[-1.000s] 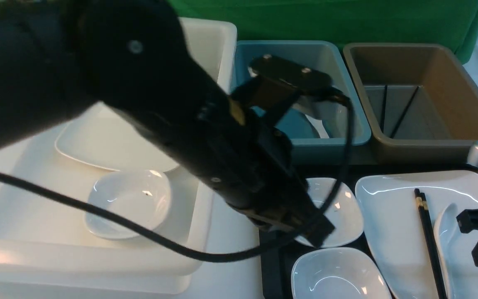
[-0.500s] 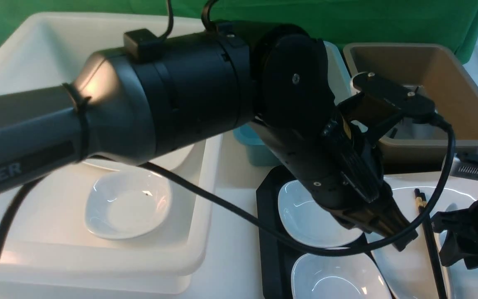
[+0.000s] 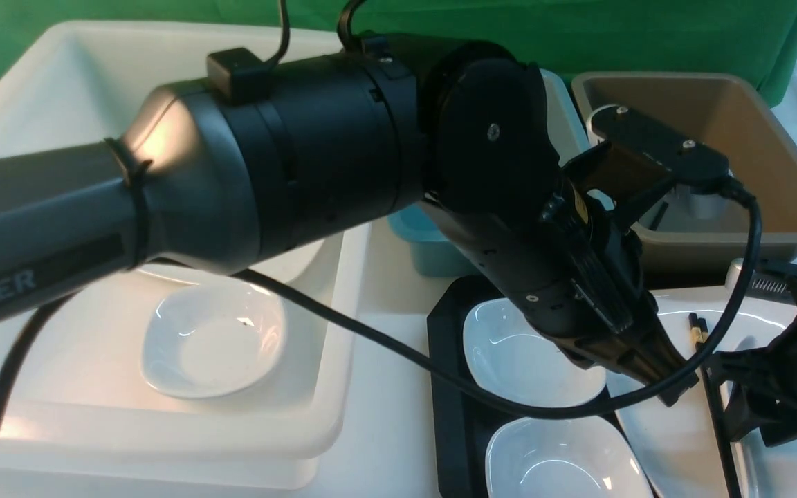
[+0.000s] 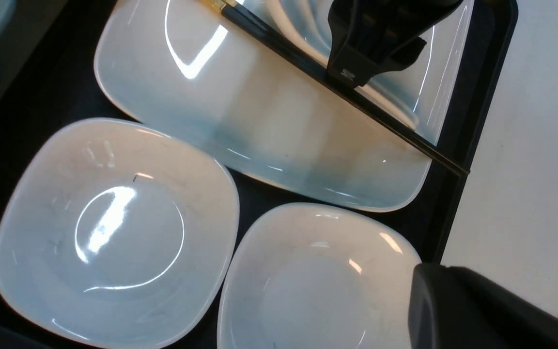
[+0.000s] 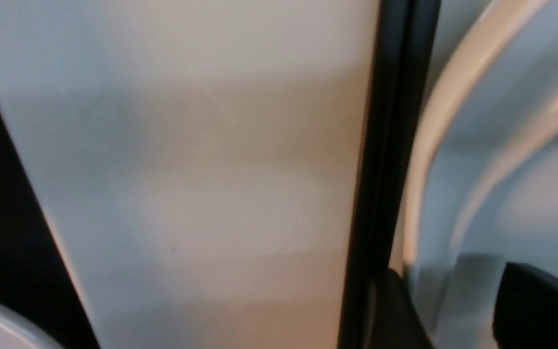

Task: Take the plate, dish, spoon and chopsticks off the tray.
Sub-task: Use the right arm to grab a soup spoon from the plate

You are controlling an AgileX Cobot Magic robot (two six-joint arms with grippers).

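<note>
The black tray [image 3: 450, 387] holds two small white dishes [image 3: 516, 360] [image 3: 557, 463] and the large white plate [image 4: 259, 121]. The black chopsticks [image 4: 337, 92] lie across the plate, and the white spoon [image 5: 502, 121] lies beside them. My right gripper [image 3: 734, 394] hangs low over the plate, open, one finger [image 5: 390, 315] against the chopsticks and the other [image 5: 540, 300] on the far side of the spoon's edge. Nothing is gripped. My left gripper [image 3: 672, 391] is shut and empty, hovering over the tray between the far dish and the plate.
A big white tub [image 3: 343, 387] on the left holds another plate and a small dish [image 3: 212, 339]. Behind the tray stand a teal tub [image 3: 419, 249] and a brown tub [image 3: 751, 138]. My left arm [image 3: 267, 152] spans most of the front view.
My left arm has swung right, from in front of the teal tub to over the tray. My right gripper has opened and moved down beside the chopsticks.
</note>
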